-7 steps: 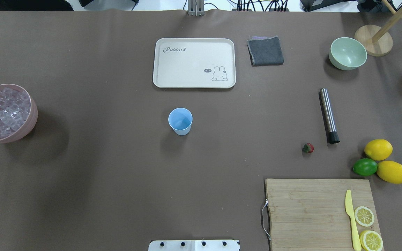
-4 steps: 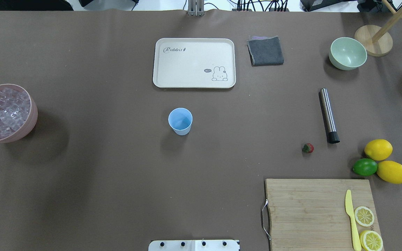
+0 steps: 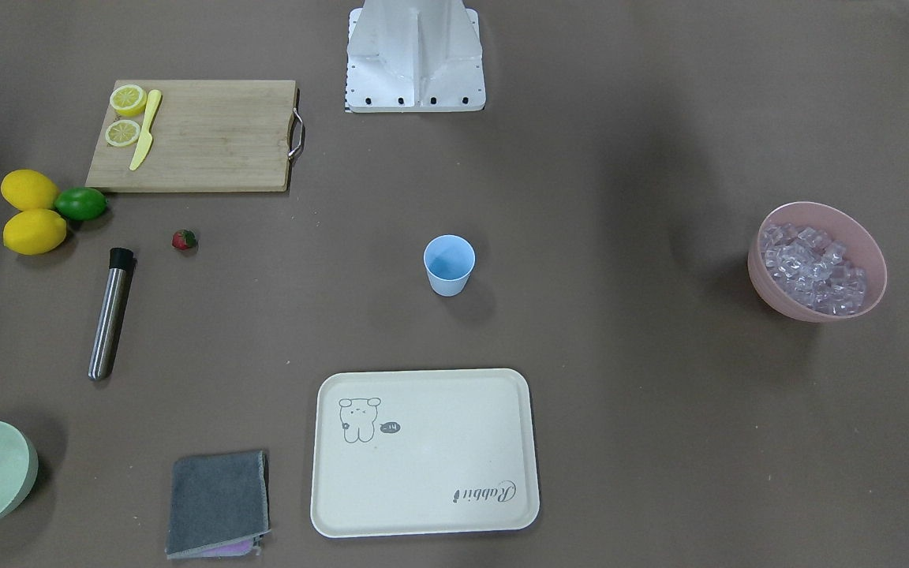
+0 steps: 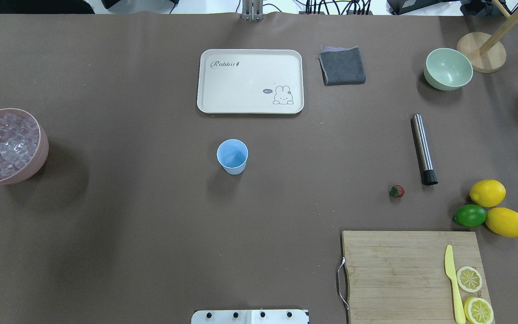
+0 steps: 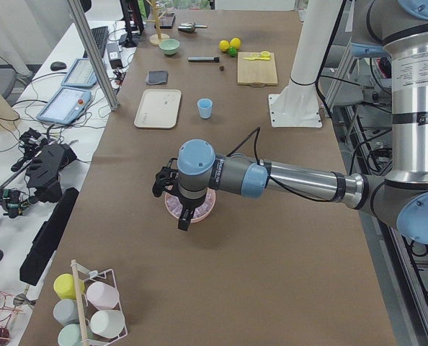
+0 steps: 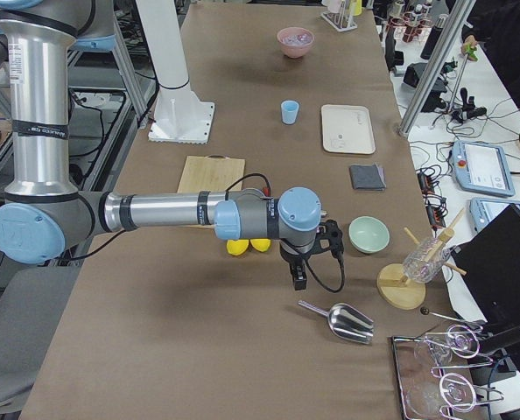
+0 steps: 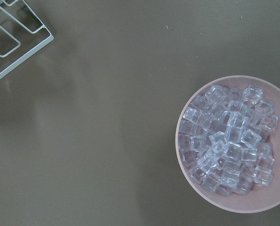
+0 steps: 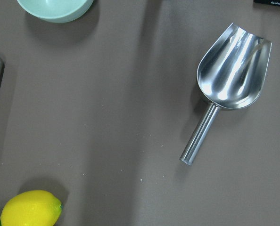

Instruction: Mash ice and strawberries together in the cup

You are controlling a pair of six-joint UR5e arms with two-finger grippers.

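1. Light-blue plastic cup (image 4: 232, 156), mid-bench, is empty: nothing done.
2. Clear ice cubes (image 7: 229, 141) sit in a pink bowl (image 4: 42, 155) at the left edge; the small red strawberry (image 4: 397, 191) lies loose toward the right edge.
3. Left gripper (image 5: 184, 220) and right gripper (image 6: 298, 281): fingers' state cannot be told.

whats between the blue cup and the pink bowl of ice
Nothing: in the overhead view the brown table between the cup and the pink bowl of ice is bare.

The only writing that can be read is on the cream tray (image 4: 245, 81): the word "Rabbit" in slanted script, at its upper left corner in the overhead view and upside down at its lower right in the front-facing view. Beside the drawn rabbit (image 4: 283, 95) is a small dark speech bubble (image 4: 267, 91). Its tiny letters look like "Hi" but are too small to be sure.
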